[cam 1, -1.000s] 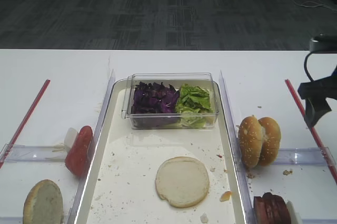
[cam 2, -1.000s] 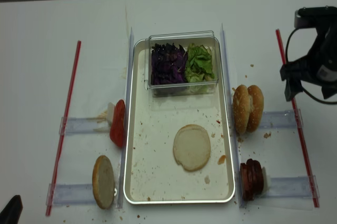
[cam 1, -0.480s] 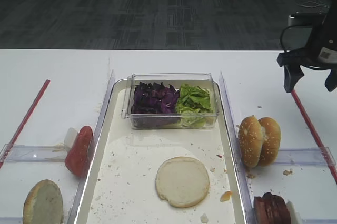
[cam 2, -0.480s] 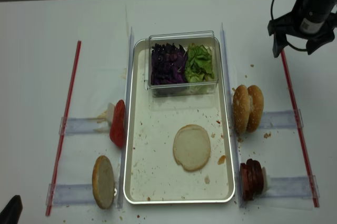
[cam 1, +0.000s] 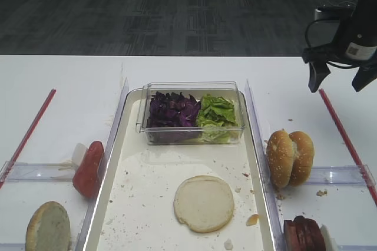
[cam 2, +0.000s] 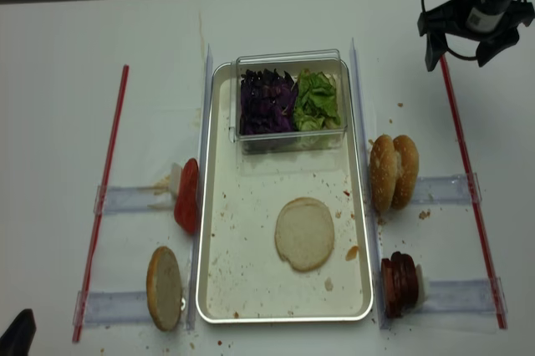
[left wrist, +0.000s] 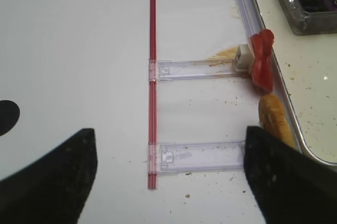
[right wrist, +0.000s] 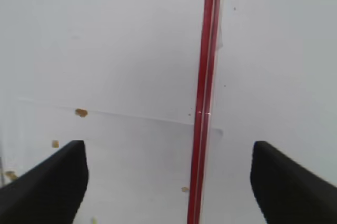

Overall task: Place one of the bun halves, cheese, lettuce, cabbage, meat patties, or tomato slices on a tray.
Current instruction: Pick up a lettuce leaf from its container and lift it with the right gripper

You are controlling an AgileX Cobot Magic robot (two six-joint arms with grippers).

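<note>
Right end effector hangs above the bench at the 1 o'clock corner of the exterior view, jaws spread wide and empty, over the red strip. Left end effector: jaws also stand wide apart with nothing between them, over the left side of the bench.

The tray lies at centre. One bun half rests on it cut face up, toward 6 o'clock. A clear box at the tray's 12 o'clock end holds cabbage and lettuce.

Off the tray: paired bun halves on edge at 3 o'clock, meat patties at 5 o'clock, tomato slices at 9 o'clock.

Handling judgement: buns are light and soft; grip across the crusts, gently. Tomato looks slippery.

The patties are cut off by the frame edge; their count is unclear. No cheese can be made out.
</note>
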